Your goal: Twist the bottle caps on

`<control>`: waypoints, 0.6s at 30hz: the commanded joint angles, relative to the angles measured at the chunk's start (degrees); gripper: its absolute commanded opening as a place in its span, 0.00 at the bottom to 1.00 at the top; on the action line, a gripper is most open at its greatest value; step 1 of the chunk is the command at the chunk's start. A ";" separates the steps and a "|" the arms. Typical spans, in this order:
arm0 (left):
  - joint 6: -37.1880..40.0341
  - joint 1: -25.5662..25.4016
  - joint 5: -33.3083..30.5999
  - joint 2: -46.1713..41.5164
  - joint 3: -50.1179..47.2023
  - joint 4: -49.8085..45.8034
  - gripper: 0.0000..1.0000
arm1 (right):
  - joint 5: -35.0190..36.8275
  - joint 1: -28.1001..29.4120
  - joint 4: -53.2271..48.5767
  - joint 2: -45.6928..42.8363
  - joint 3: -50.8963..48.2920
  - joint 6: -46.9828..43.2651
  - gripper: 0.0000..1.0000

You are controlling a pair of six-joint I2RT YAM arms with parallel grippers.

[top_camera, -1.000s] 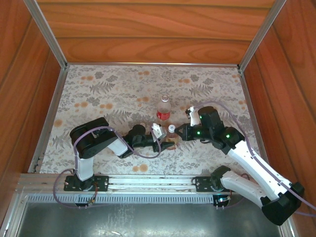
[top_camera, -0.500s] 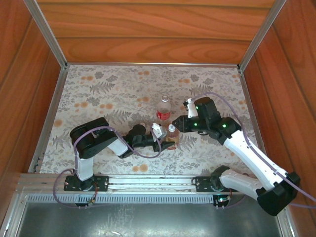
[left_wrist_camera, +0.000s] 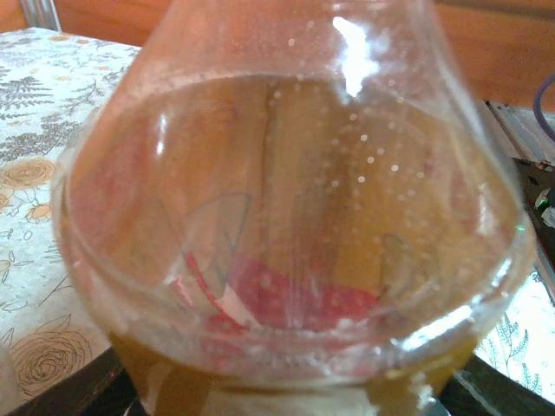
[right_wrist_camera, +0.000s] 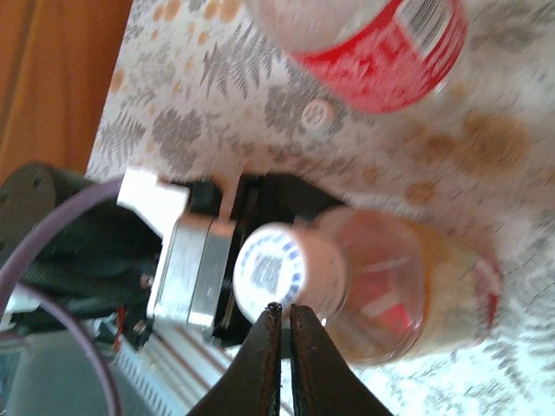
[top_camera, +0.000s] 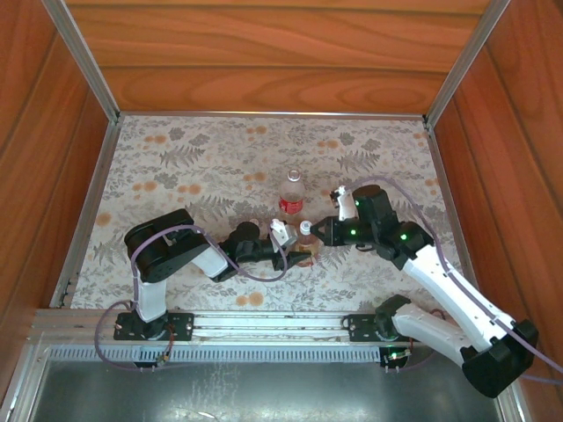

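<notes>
Amber bottle [right_wrist_camera: 408, 295] sits pinched in left jaws, right jaws pressed together beside its white cap [right_wrist_camera: 270, 273].

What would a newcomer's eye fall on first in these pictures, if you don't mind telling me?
First, the amber bottle near the middle of the table, gripped by the left tool, a white cap on its neck. The right tool, shut, has its tips at that cap's edge. Just beyond it stands the clear bottle with a red label.
</notes>
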 commanded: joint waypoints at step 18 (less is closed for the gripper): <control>-1.17 0.24 -1.30 2.28 -1.59 -11.12 0.61 | 2.22 -1.28 0.34 10.34 8.64 -3.72 0.25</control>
